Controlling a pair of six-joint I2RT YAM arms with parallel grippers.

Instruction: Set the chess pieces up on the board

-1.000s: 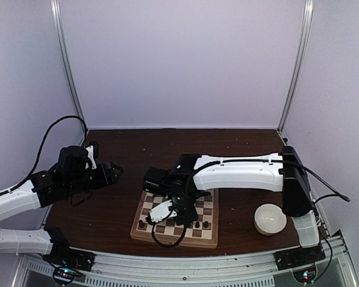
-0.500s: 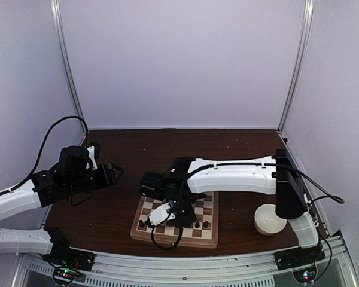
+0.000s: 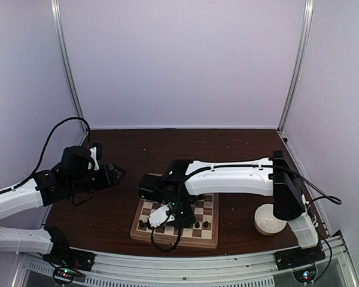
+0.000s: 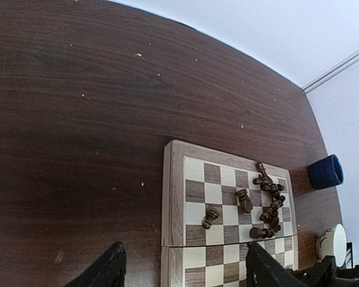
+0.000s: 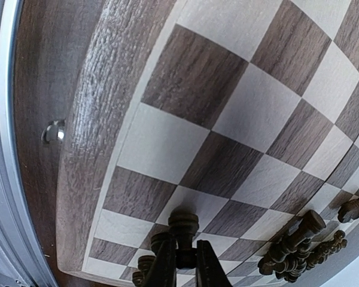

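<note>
Placing a chess piece (image 5: 183, 225) on the board (image 5: 87, 155).
Right gripper (image 5: 184, 263) pinches it above a near-edge square, seemingly not seated yet; next, lower straight and release. Left gripper (image 4: 183, 272) hangs open, empty, beside the board.

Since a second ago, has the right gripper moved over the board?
Yes. The right gripper, shut on a chess piece, has shifted left and slightly nearer, toward the near-left corner of the board.

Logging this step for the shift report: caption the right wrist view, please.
Right jaws pinch a dark chess piece over the board near its border, more pieces heaped beyond.
</note>
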